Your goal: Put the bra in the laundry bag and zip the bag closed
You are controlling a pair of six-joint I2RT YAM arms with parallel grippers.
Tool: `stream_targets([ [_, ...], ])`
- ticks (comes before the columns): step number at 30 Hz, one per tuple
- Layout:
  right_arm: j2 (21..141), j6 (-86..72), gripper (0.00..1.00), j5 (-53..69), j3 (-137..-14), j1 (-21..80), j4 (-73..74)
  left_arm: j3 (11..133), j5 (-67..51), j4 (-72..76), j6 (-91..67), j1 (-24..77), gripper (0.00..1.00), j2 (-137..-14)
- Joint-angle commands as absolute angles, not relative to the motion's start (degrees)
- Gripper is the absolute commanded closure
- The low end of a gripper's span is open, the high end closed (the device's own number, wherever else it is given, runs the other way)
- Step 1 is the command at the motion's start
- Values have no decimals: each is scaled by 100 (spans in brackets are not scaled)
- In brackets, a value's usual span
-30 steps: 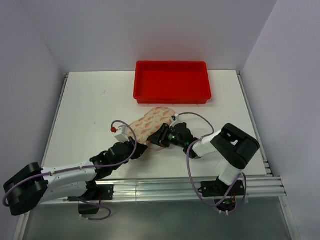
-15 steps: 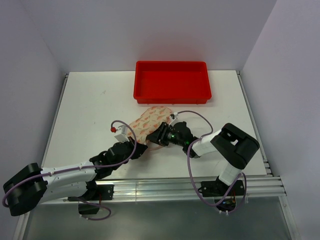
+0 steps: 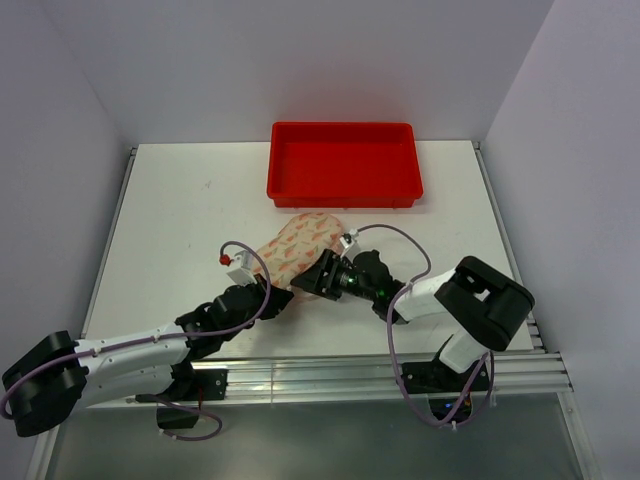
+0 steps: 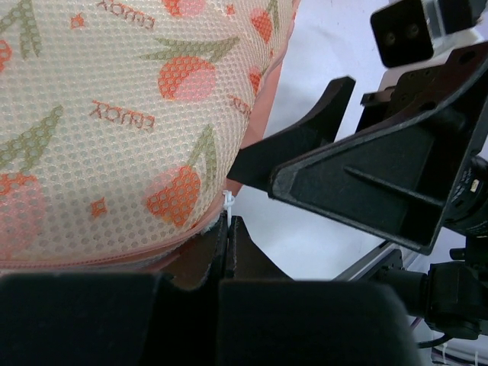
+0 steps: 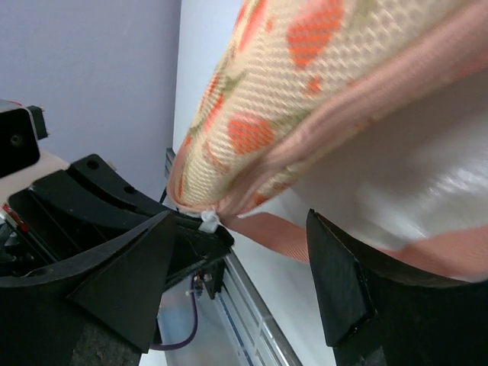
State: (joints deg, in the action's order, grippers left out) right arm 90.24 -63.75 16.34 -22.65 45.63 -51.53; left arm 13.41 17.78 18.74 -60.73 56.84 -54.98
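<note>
The laundry bag point(image 3: 298, 243), cream mesh with orange prints and pink edging, lies just in front of the red tray. It fills the upper left of the left wrist view point(image 4: 114, 114). My left gripper point(image 3: 270, 297) is at its near left end, shut point(image 4: 227, 229) on the small white zip pull point(image 4: 226, 204). My right gripper point(image 3: 320, 276) is open at the bag's near right edge. Its fingers point(image 5: 130, 290) straddle the pink loop handle point(image 5: 274, 232) under the bag point(image 5: 305, 84). The zip pull also shows there point(image 5: 207, 222). The bra is hidden.
A red plastic tray point(image 3: 344, 190) stands at the back of the white table point(image 3: 170, 210), right behind the bag. The two grippers are close together, almost tip to tip. The table's metal front rail point(image 3: 330, 370) runs beneath the arms.
The right arm's elbow has swung outward to the right and nearer, its gripper staying at the bag. The left gripper has hardly moved, still holding the zip pull.
</note>
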Motion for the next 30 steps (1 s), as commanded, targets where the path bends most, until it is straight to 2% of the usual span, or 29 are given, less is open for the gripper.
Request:
stream_targets([
  [1,9087,-6144,25,1678,-2758,4579,-5178,1494,1679,2039,-6100,5687,100,-5502],
  [3,9306,-6213,33,1714,-3023,4570,-5186,1477,1679,2004,-6108,5695,100,-5450],
  [5,9404,-6249,46,1592,-3181,4562,-5125,1459,1687,1952,-6100,5695,100,-5397],
  [6,9491,-6266,57,1573,-3208,4553,-5107,1433,1687,1951,-6091,5687,100,-5318],
  [7,9527,-6293,74,1591,-3225,4492,-5124,1415,1696,1951,-6091,5695,100,-5274],
  [10,9492,-6293,100,1512,-3164,4395,-5107,1380,1775,1776,-6082,5687,100,-5186],
  [17,8984,-6126,100,1555,-2647,3772,-4966,1222,2353,556,-6248,5687,100,-4800],
  [23,8615,-5556,100,2285,-2417,3059,-4396,1029,3066,-948,-6758,5687,100,-3694],
  [30,8595,-4993,100,2601,-2662,2777,-3657,1098,3577,-1205,-6812,5687,100,-3550],
])
